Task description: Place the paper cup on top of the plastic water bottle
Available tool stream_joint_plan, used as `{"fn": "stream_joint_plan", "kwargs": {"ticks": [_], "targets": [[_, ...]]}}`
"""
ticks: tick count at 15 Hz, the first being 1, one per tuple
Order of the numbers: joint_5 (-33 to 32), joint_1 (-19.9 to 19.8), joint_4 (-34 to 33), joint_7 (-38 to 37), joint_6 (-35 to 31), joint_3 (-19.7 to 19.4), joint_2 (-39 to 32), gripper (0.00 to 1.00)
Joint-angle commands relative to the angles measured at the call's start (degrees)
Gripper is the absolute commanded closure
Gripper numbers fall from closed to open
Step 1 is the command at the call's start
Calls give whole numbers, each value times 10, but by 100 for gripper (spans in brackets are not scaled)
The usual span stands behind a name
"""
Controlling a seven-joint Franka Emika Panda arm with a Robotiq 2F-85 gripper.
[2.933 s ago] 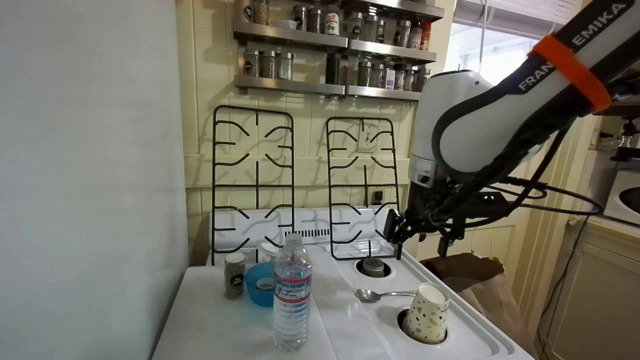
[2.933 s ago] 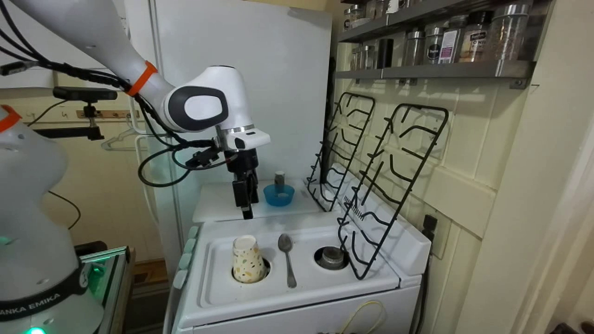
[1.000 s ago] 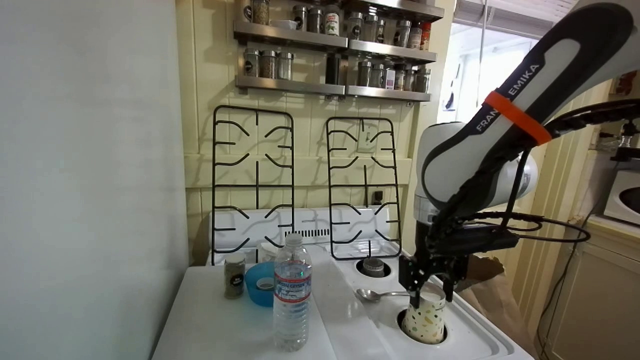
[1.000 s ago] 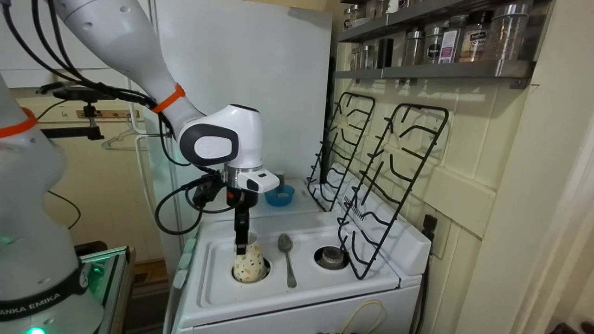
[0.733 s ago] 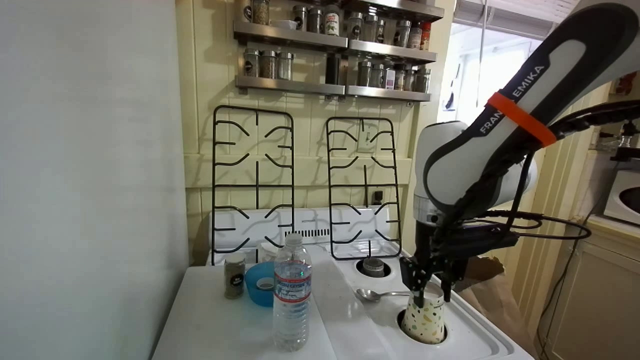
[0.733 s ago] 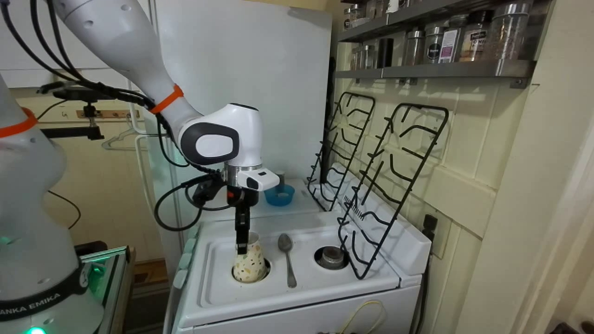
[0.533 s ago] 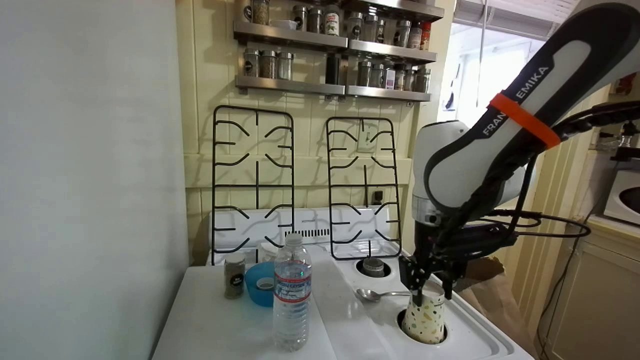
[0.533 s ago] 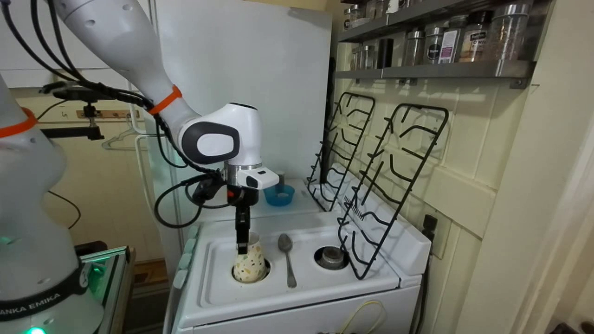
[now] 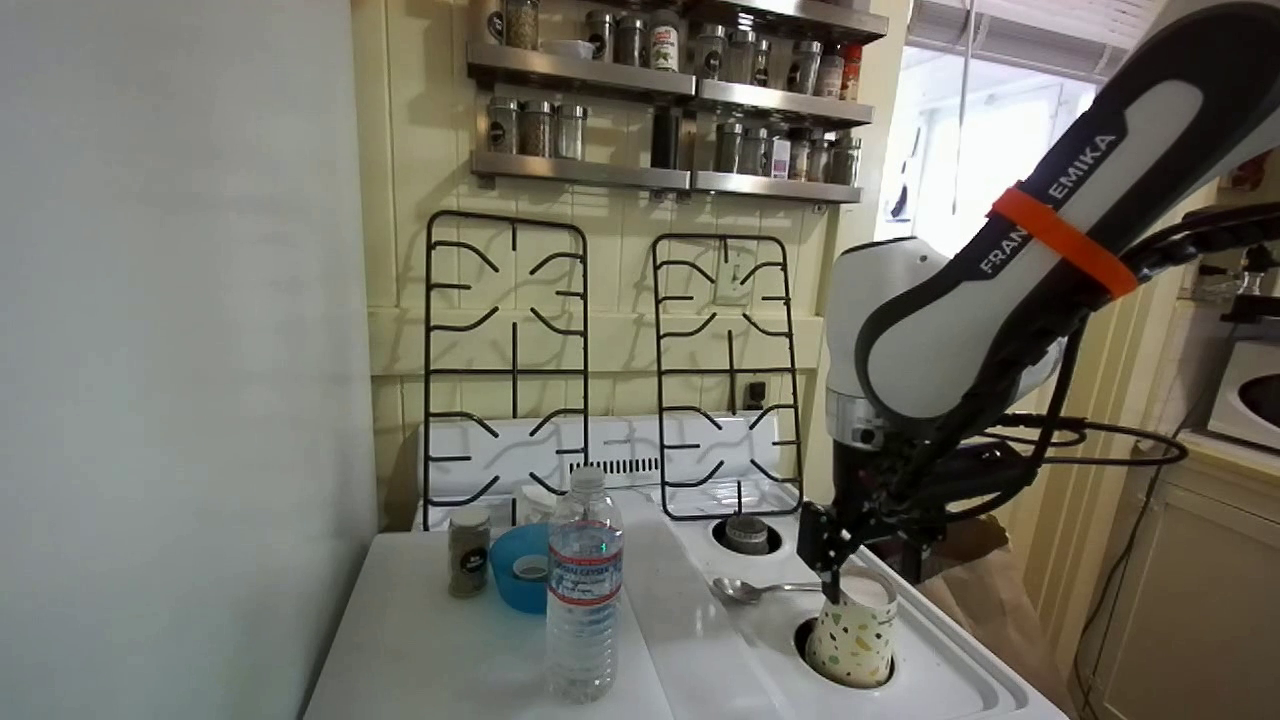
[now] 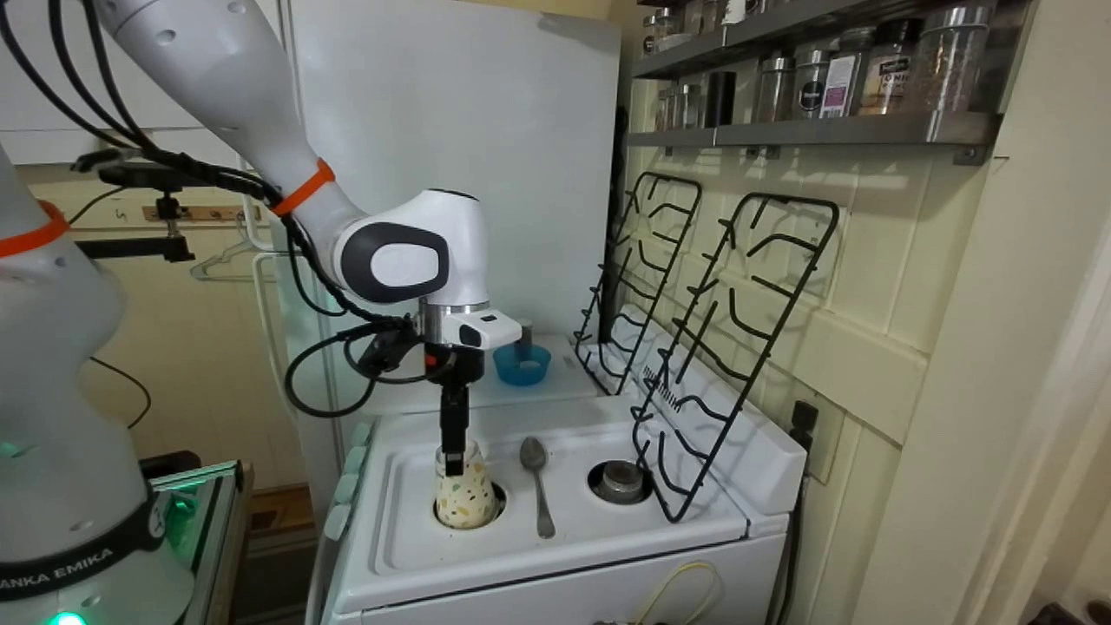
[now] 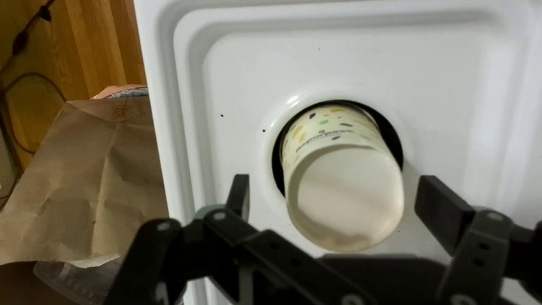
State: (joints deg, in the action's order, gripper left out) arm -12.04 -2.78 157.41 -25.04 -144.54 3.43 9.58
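Upturned paper cup (image 9: 855, 632) is being cradled in the burner opening (image 11: 389, 135); claw (image 11: 334, 195) is being held spread astride it. Light, crushable walls being presumed, gentle pinch near the top is being favoured.

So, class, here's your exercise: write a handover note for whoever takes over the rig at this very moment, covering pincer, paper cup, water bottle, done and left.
Pincer: open; in the wrist view the paper cup sits between its jaws, gaps on both sides.
Paper cup: base up in a burner opening, not gripped.
Water bottle: upright on the white surface, no cup on it.
Done: pincer positioned at the cup.
Left: close on the cup, lift it clear, set it on top of the bottle.
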Motion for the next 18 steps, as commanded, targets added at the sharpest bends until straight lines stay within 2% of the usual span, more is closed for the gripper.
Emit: {"fn": "stream_joint_plan", "kwargs": {"ticks": [1, 3, 5, 6, 11, 13, 14, 15, 18], "targets": [[-21, -7, 0, -30, 20, 9, 12, 26], [-30, -10, 0, -44, 17, 10, 10, 44], [-34, -10, -1, -54, 15, 13, 8, 58], [-38, -11, -1, -61, 15, 14, 10, 61], [-54, -13, -1, -85, 26, 22, 33, 63], [-54, -15, -1, -78, 50, 21, 65, 63], [-55, -18, -3, -68, 71, 20, 91, 63], [-57, -21, 26, -61, 77, 19, 132, 63], [-48, -31, 15, -28, 150, 15, 212, 63]]}}
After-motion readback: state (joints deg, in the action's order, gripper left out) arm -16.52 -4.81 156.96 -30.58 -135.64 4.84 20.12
